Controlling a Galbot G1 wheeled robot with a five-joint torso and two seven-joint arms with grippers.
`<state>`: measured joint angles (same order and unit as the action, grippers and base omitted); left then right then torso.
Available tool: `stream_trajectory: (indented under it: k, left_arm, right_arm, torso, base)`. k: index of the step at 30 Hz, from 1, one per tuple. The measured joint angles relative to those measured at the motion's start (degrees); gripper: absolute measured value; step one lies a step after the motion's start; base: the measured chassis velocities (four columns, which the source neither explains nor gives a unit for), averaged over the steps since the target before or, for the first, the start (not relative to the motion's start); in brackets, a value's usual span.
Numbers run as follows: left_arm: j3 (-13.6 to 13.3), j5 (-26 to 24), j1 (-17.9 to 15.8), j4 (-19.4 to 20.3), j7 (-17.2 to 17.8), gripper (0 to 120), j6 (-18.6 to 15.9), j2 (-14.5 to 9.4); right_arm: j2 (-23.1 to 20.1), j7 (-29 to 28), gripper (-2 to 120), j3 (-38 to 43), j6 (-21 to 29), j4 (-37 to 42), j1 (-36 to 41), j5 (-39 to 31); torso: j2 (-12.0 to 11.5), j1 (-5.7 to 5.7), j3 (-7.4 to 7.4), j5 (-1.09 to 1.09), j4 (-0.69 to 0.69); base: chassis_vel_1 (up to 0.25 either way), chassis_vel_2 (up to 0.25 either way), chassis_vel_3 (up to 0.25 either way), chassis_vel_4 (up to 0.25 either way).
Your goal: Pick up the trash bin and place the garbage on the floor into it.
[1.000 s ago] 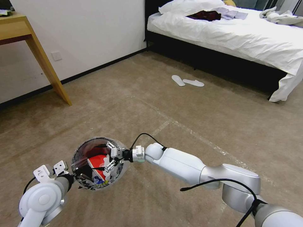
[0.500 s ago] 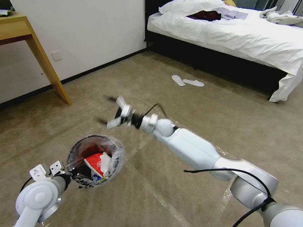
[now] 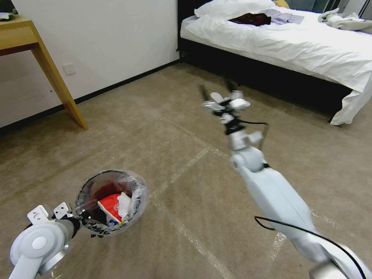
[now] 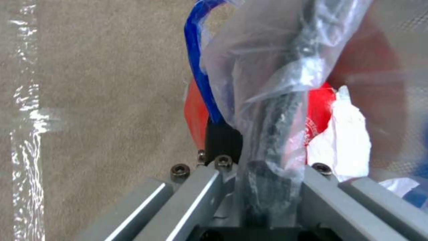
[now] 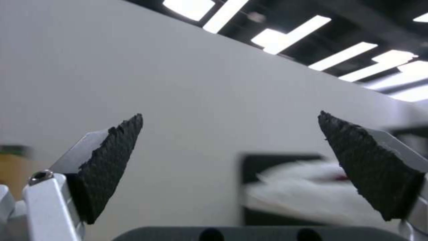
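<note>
Lighting: even, bright, from rectangular white ceiling light panels (image 5: 343,55). Glare: shiny clear tape lines (image 4: 26,110). Blur: raised silver right gripper (image 3: 219,95); white bed (image 5: 303,190) background soft.

Right gripper (image 3: 219,99) motion-blurred, hiding part of slippers (image 3: 240,103). Left gripper (image 4: 249,187) tips buried in bin's (image 3: 112,201) plastic bag (image 4: 267,100); grip unclear.

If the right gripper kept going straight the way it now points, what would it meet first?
Probably the white wall: the open right gripper faces it across open air, the bed lying lower; depth is unclear.
</note>
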<state>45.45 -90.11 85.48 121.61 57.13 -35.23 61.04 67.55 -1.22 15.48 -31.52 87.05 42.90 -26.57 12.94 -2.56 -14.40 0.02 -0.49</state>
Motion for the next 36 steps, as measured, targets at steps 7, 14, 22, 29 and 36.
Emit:
stream_trajectory:
  k: [7, 14, 22, 29, 36]
  left_arm:
    - [1.6, -1.9, 1.2, 1.9, 2.4, 0, -0.5, 0.3]
    - [4.1, -4.1, 3.1, 4.7, 4.5, 0, -1.1, 1.3]
    - [6.4, -4.7, 5.0, 6.7, 5.0, 0, -1.4, 2.0]
    - [7.3, -4.6, 6.2, 7.0, 5.0, 0, -1.6, 2.3]
    - [9.8, -5.1, 8.0, 7.8, 5.2, 0, -1.9, 2.2]
  right_arm:
    - [1.2, -2.4, 100, 14.9, -1.3, 4.8, 17.6, 6.4]
    - [5.2, -3.1, 100, 22.7, -3.1, 7.5, 27.5, 11.4]
    - [7.9, -5.7, 100, 23.9, -7.2, 8.6, 32.2, 16.7]
    - [8.9, -6.0, 100, 23.2, -9.3, 9.0, 35.0, 19.3]
    - [9.9, -4.8, 100, 22.4, -11.5, 8.7, 36.8, 20.2]
  torso:
    - [0.0, 0.01, 0.0, 0.01, -0.03]
    - [0.0, 0.0, 0.0, -0.01, -0.01]
    - [0.0, 0.01, 0.0, -0.01, 0.0]
    - [0.0, 0.01, 0.0, -0.02, -0.02]
    - [0.0, 0.0, -0.01, -0.02, -0.02]
  base:
    - [0.0, 0.0, 0.0, 0.0]
    - [0.0, 0.0, 0.0, 0.0]
    - [0.0, 0.0, 0.0, 0.0]
    - [0.0, 0.0, 0.0, 0.0]
    - [0.0, 0.0, 0.0, 0.0]
